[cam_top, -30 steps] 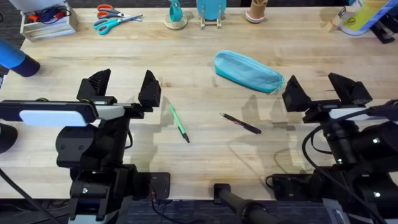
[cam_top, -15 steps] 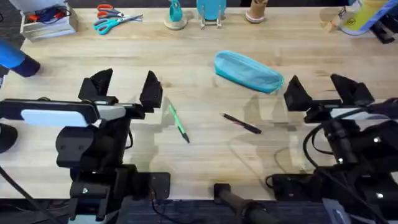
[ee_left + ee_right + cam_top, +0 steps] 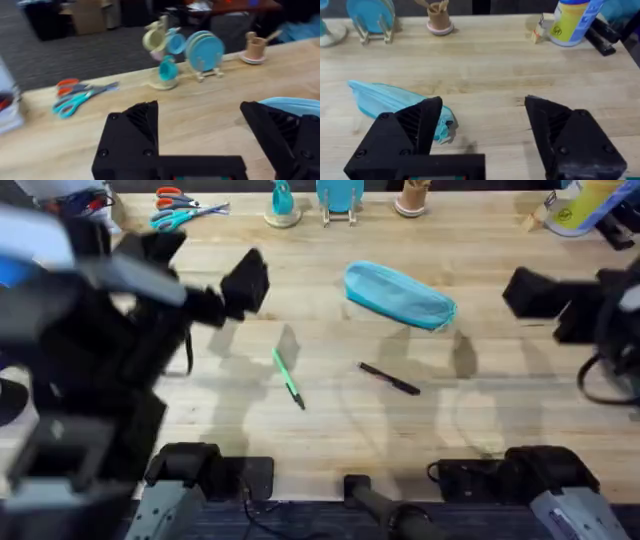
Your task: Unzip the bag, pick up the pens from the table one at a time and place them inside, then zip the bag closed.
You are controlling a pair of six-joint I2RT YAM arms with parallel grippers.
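Note:
The teal-blue bag (image 3: 400, 295) lies zipped and slanted on the table (image 3: 330, 430), right of centre. In front of it lie the green pen (image 3: 288, 378) and the black pen (image 3: 390, 378), apart from each other. My left gripper (image 3: 205, 265) hangs open high above the table's left side, well left of the bag; the left wrist view has its fingers (image 3: 132, 130) spread, with the bag's end (image 3: 295, 105) behind the right one. My right gripper (image 3: 575, 290) is open, right of the bag. In the right wrist view the gripper (image 3: 485, 130) is spread, the bag (image 3: 395, 100) behind its left finger.
Along the far edge stand scissors (image 3: 180, 212), a mug tree (image 3: 283, 205), a blue plate rack (image 3: 340, 198), a small cup (image 3: 411, 198) and a yellow canister (image 3: 580, 205). A white box (image 3: 75, 215) sits at the far left corner.
Both arms have risen and swung toward the far side. The left arm now looms large and blurred under the camera. Bag and pens have not moved.

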